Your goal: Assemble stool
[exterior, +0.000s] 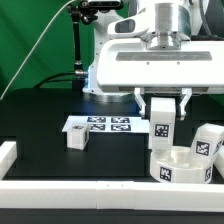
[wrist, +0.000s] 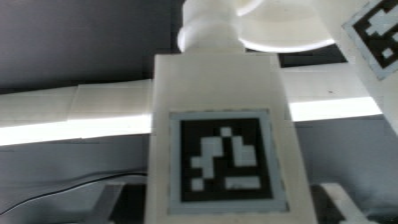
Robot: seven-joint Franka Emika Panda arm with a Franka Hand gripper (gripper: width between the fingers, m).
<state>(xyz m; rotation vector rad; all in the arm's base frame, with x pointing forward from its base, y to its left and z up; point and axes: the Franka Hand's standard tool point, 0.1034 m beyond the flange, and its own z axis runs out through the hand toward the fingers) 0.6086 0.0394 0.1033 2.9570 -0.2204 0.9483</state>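
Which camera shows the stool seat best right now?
The exterior view: the round seat shows whole, a tag facing the camera, with the leg in the tool over it. The wrist view is mostly filled by that leg; only a blurred white curve beyond it may be the seat.

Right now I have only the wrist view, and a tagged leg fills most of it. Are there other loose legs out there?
Observer: Yes. In the exterior view, one loose leg lies beside the marker board, on that view's left.
Operator: Any more?
Observer: A second leg stands fixed in the seat, on the exterior view's right.
Operator: How does my leg sit against the seat?
Observer: The pincer grips the held leg upright over the seat's edge on the exterior view's left. I cannot tell whether they touch.
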